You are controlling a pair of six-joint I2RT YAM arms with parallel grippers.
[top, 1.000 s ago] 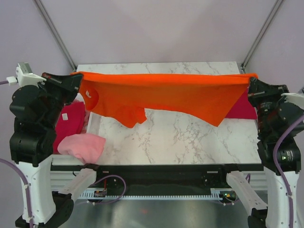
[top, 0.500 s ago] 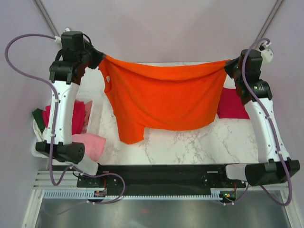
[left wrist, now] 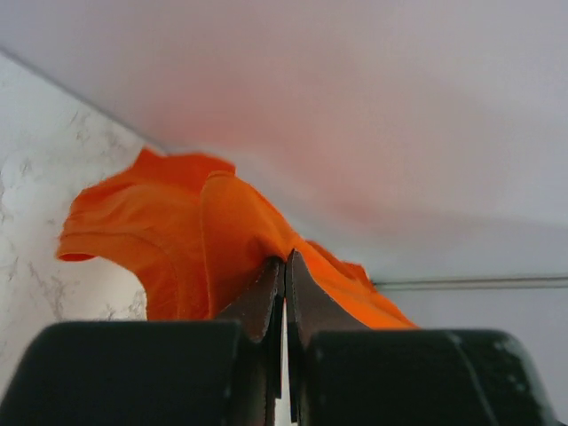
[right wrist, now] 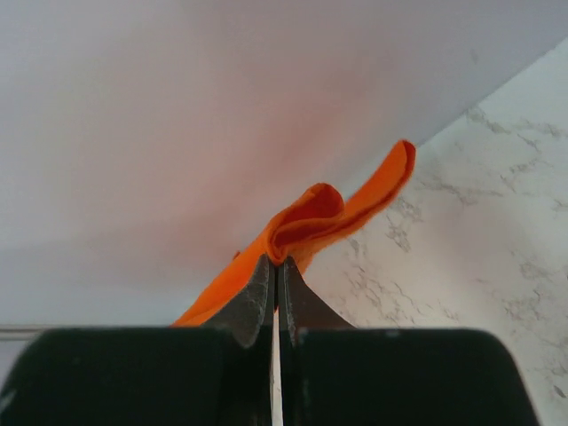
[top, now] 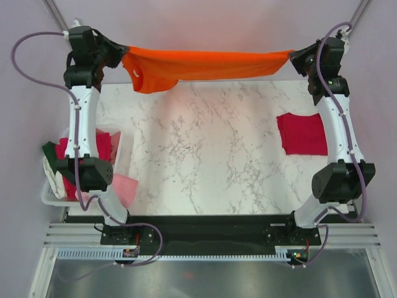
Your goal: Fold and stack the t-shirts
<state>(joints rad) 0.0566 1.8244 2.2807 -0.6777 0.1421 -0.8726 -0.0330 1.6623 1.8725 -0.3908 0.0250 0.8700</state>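
We count two arms, the left arm (top: 84, 124) and right arm (top: 340, 124), and two grippers, the left gripper (top: 122, 57) and right gripper (top: 291, 60). One orange tee (top: 205, 65), one red tee (top: 302, 133), one basket (top: 126, 149), one table (top: 205, 149). The basket's heap (top: 99, 146) holds several tees; how many, we cannot tell.

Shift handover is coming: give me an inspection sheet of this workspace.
Surface: white marble table, no stains seen.
Job's things: orange t-shirt stretched in the air over the far edge; red t-shirt folded flat at right; other t-shirts heaped in the white basket at left.
Clutter: nothing seen.
Grippers: left claw and right claw both shut on the orange t-shirt.
Cables: purple cables arch loose at left and right.
Surroundings: pale walls, grey poles.
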